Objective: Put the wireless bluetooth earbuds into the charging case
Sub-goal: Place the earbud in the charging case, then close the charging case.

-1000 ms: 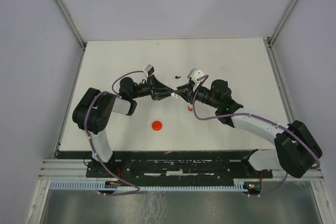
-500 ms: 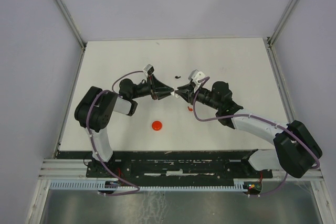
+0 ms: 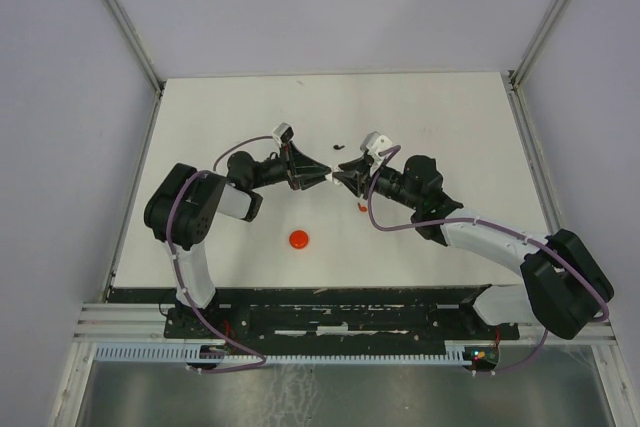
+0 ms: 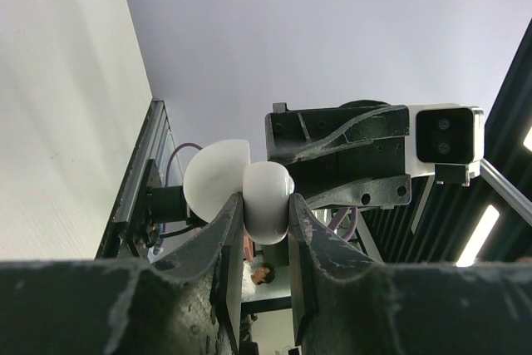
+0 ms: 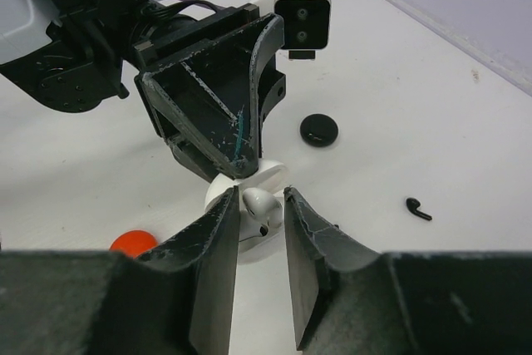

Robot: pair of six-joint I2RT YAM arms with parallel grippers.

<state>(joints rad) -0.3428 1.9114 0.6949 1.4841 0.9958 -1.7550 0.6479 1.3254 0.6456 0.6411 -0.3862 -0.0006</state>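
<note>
Left jaws pinching the round white plastic case [image 4: 268,199] at frame centre, we are pressing the small white earbud [image 5: 259,204] squarely into it, unable to tell whether the right jaws grip it.

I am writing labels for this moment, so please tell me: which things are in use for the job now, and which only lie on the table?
In use: white case, left fingers, white earbud, right fingers.
Lying about: black case, black earbud, red case.
</note>
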